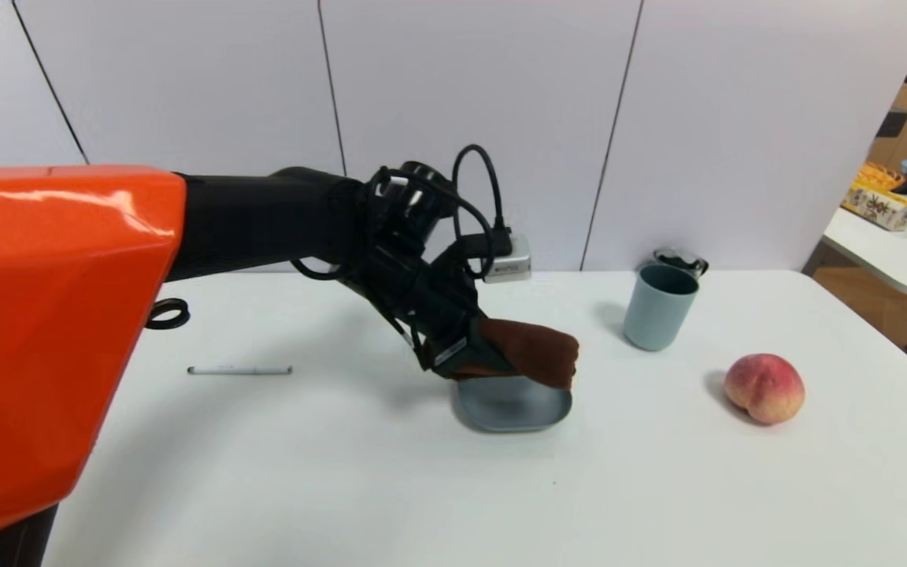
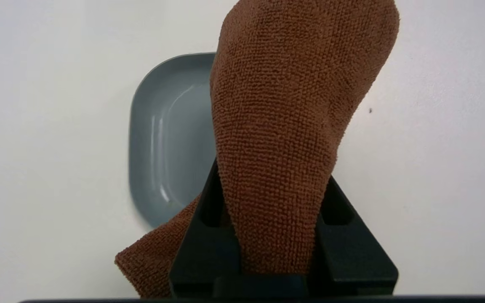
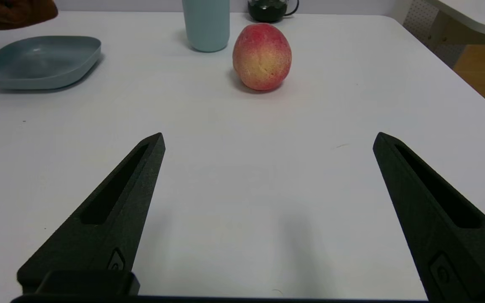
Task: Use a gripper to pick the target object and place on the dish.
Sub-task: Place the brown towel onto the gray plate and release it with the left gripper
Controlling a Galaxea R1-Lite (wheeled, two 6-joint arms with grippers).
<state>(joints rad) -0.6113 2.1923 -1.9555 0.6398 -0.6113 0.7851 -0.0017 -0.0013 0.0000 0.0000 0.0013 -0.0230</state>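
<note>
- The dark brown rolled fuzzy cloth towel [image 1: 534,352] is held in the air above the flat grey-blue rounded-square plastic dish [image 1: 513,410], which rests on the white table [image 1: 422,488]; in the head view the towel hangs over the dish's far part, clear of it
- The step in hand appears to be the carry-over: the towel is lifted and brought above the dish, but not yet set down
- In the left wrist view the towel [image 2: 284,126] covers only one side of the dish [image 2: 166,139], so the next move likely calls for a small shift toward the dish's middle, a lowering, then a release
- The left gripper [image 1: 485,354], a black two-fingered claw on a black-and-orange arm, is clamped narrowly around the towel's middle, with one end sticking out past the fingertips and the other drooping beside the claw
- The right gripper [image 3: 267,143] sits low over bare table, spread wide and holding nothing, apparently idle
- Further out stand a taller grey-blue cup [image 1: 658,305], a pink-yellow peach [image 1: 764,387] and a thin white pen [image 1: 239,370], all apart from the dish
</note>
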